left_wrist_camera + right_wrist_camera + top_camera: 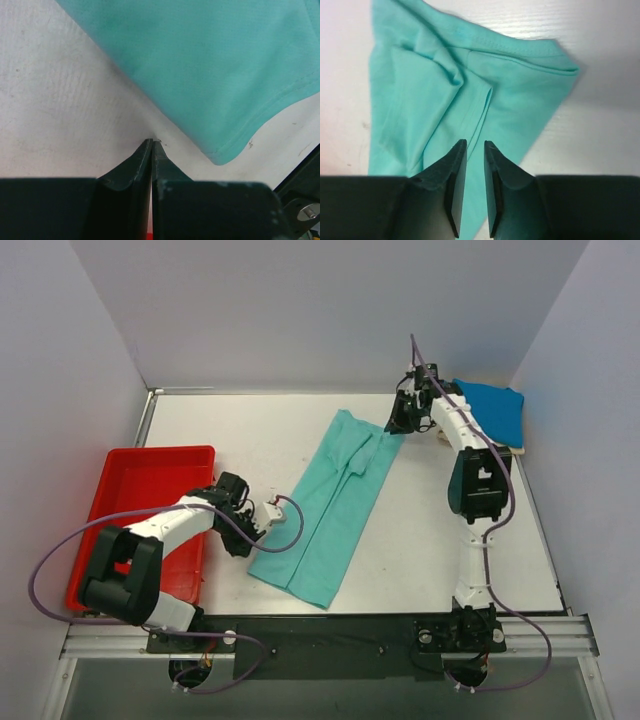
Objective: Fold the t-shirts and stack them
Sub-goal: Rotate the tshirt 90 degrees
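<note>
The teal-green t-shirt lies folded into a long strip slanting across the middle of the table. My left gripper is shut and empty, resting on bare table just left of the shirt's near left edge; the left wrist view shows the gripper and a hem corner of the shirt to its right. My right gripper hovers over the shirt's far right corner, jaws a narrow gap apart, with creased cloth below the gripper. The bright blue t-shirt lies folded at the back right, with a thin cream edge under it.
A red plastic tray stands at the left edge, partly under my left arm. White walls close in the back and both sides. A dark rail runs along the near edge.
</note>
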`<state>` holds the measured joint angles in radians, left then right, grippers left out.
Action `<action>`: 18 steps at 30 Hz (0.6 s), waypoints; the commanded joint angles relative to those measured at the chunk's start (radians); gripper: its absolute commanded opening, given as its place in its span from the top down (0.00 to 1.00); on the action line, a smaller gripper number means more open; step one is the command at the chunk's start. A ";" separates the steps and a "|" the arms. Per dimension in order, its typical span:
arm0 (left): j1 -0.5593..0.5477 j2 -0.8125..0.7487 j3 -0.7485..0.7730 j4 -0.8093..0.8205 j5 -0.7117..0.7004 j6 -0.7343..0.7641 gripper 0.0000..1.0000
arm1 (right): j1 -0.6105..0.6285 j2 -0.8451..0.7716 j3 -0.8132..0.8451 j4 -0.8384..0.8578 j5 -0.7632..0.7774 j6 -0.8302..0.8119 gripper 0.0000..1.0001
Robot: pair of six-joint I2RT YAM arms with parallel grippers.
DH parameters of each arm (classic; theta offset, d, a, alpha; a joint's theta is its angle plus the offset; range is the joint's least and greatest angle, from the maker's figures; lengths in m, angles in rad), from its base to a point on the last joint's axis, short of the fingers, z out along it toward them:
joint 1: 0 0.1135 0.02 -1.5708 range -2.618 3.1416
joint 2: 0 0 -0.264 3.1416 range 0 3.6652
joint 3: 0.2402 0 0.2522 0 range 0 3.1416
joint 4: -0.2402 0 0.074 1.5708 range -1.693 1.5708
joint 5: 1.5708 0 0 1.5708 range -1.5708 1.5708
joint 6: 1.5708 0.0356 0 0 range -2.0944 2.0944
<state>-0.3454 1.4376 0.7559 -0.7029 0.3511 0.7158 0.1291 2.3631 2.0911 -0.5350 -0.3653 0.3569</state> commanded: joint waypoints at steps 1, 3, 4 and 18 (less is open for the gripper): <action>-0.059 0.065 -0.018 0.083 -0.069 -0.026 0.88 | -0.045 -0.208 -0.138 0.075 0.002 -0.021 0.76; -0.128 0.076 -0.030 0.077 -0.090 -0.021 0.87 | -0.062 -0.220 -0.202 0.072 0.023 -0.003 0.69; -0.173 0.073 -0.042 0.069 -0.090 -0.012 0.87 | -0.075 -0.220 -0.219 0.069 0.055 0.017 0.67; -0.285 -0.180 -0.029 -0.165 0.302 0.165 0.53 | -0.094 0.099 -0.063 0.098 -0.211 0.214 0.58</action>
<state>-0.6285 1.3308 0.7185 -0.8017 0.5117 0.8177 -0.0109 2.3985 1.9709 -0.4370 -0.4747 0.4984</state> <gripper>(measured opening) 0.417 0.422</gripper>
